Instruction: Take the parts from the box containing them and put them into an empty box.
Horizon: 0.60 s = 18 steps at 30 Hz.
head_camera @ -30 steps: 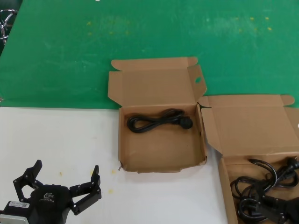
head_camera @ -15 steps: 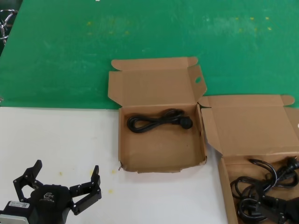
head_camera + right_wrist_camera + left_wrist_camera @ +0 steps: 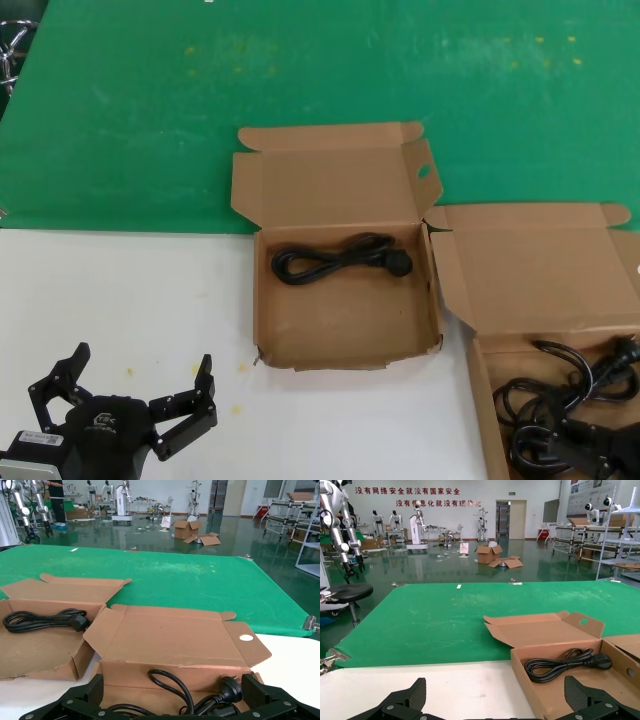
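Note:
A brown cardboard box (image 3: 478,395) at the right front holds several black power cords (image 3: 560,415); its lid stands open behind it. In the right wrist view my right gripper (image 3: 172,692) is open, just above those cords (image 3: 170,680) and touching none of them. It is at the bottom right of the head view. The middle box (image 3: 340,325), with an oval hole in its lid tab, holds one looped cord (image 3: 335,258). This cord also shows in the left wrist view (image 3: 565,661). My left gripper (image 3: 135,375) is open and empty over the white table, left of the middle box (image 3: 535,692).
A green mat (image 3: 300,80) covers the far half of the table. The near half is a white surface (image 3: 120,290). The two boxes stand side by side with their open lids (image 3: 170,640) raised behind them.

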Each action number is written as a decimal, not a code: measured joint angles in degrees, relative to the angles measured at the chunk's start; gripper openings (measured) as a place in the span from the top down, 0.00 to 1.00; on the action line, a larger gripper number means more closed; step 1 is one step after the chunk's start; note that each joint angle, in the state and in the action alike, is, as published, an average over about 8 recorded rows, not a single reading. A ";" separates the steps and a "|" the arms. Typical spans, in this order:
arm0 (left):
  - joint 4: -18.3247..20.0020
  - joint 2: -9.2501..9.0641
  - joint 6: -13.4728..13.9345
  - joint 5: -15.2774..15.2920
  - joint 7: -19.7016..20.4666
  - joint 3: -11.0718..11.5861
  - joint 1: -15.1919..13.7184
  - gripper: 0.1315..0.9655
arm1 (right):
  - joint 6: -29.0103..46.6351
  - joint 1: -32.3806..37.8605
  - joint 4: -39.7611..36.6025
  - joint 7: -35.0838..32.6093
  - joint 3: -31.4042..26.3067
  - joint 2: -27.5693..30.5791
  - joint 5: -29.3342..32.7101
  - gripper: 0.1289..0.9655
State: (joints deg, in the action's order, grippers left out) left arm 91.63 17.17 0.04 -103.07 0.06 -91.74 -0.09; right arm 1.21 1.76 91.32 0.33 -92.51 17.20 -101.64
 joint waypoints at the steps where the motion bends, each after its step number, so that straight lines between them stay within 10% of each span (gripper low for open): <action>1: 0.00 0.00 0.00 0.00 0.00 0.00 0.00 0.00 | 0.00 0.00 0.00 0.00 0.00 0.00 0.00 0.00; 18: 0.00 0.00 0.00 0.00 0.00 0.00 0.00 0.00 | 0.00 0.00 0.00 0.00 0.00 0.00 0.00 0.00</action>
State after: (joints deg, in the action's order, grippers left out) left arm 91.63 17.17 0.04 -103.07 0.06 -91.74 -0.09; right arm 1.21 1.76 91.32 0.33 -92.51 17.20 -101.64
